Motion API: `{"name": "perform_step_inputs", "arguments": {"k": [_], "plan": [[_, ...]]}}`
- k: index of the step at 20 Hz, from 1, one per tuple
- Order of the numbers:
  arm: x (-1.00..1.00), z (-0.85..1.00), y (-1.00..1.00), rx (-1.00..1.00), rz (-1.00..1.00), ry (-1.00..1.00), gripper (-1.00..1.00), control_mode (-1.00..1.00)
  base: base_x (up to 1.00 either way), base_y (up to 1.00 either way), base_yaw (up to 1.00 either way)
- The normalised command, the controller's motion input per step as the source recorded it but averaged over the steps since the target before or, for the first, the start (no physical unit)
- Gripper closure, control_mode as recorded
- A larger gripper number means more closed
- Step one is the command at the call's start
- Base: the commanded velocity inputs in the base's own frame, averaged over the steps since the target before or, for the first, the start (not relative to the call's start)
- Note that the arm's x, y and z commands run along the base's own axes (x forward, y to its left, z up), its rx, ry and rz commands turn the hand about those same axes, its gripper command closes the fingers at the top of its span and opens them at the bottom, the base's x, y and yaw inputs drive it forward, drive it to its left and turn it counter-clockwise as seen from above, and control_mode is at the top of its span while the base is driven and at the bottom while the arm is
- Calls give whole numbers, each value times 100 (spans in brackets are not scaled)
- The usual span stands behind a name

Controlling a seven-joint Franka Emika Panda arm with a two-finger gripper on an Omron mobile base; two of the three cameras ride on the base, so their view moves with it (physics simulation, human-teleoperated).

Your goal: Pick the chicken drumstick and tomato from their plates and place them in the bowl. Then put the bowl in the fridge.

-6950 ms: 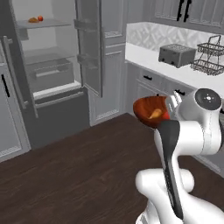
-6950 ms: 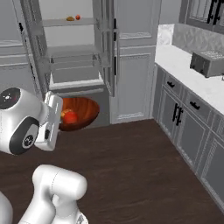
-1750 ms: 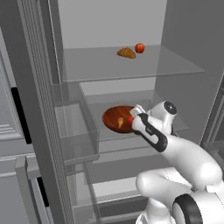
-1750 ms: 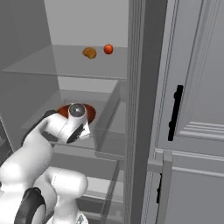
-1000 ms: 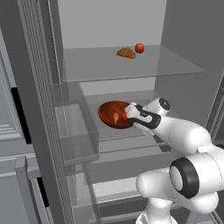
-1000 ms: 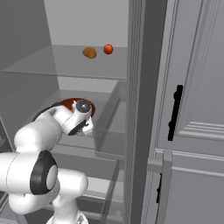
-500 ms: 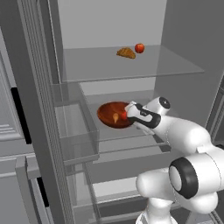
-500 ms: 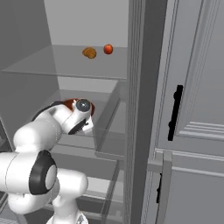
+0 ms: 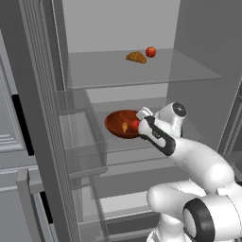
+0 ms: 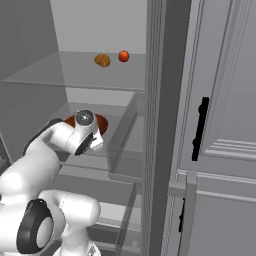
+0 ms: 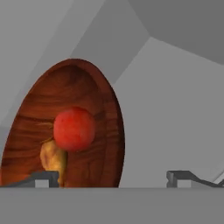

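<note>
**kitchen_lurker:** So, standing right by the fridge [image 9: 198, 42] here, I'd say we're at the very tail of the job. The bowl [image 9: 122, 124] sits on the middle glass shelf [image 9: 156, 144] inside, with the tomato [image 11: 74, 129] and the chicken drumstick [image 11: 53, 160] both lying in it, tomato right against the drumstick.

**panda_fan:** And the claw [image 11: 113, 177]? Is it hanging on to the rim?

**kitchen_lurker:** Nope. From the hand camera the two fingertips [image 11: 43, 177] stand spread wide, one on each side of the bowl's near edge, and I can't see either one pressing the wood. Looks like nothing is pinched. From the left base camera the claw [image 9: 141, 118] is right up at the bowl's rim, so it's close, maybe brushing, can't tell for sure.

**panda_fan:** Next move then?

**kitchen_lurker:** My guess: pull the hand straight back out of the shelf without nudging the bowl. There's a pastry [image 9: 136, 57] and another red fruit [image 9: 151, 51] on the shelf above, well clear.
</note>
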Motion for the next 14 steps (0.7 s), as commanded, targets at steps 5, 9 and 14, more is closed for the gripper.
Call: {"name": "perform_step_inputs", "arguments": {"k": [5,9,14], "plan": [[-28,44,0,-16,-2,-7,-100,-100,0,0,0],[-46,53,0,-35,0,0,-100,-100,0,0,0],[-73,74,-1,-33,3,1,-100,-100,0,0,0]]}}
